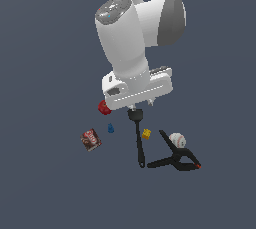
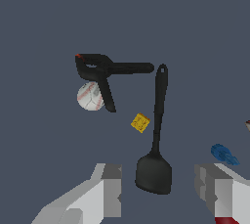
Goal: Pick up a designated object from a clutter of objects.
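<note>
The designated object, a large black spring clamp [image 1: 177, 161] [image 2: 100, 68] with red-orange jaw tips, lies at the exterior view's lower right, its two handles spread apart. A white baseball [image 1: 177, 140] [image 2: 90, 96] rests just outside those handles. My gripper [image 1: 141, 105] [image 2: 157, 170] hovers open and empty above the head of the black spatula [image 1: 138, 138] [image 2: 157, 120], well short of the clamp. Both grey fingers [image 2: 106, 191] show widely parted in the wrist view. The clutter of objects also holds a yellow piece [image 1: 146, 133] [image 2: 140, 122] between spatula and clamp.
A blue piece [image 1: 110, 128] [image 2: 224, 154], a red round item [image 1: 104, 107] and a brown-red box [image 1: 91, 139] lie to the exterior view's left of the spatula. The arm's white body hides the area behind the gripper.
</note>
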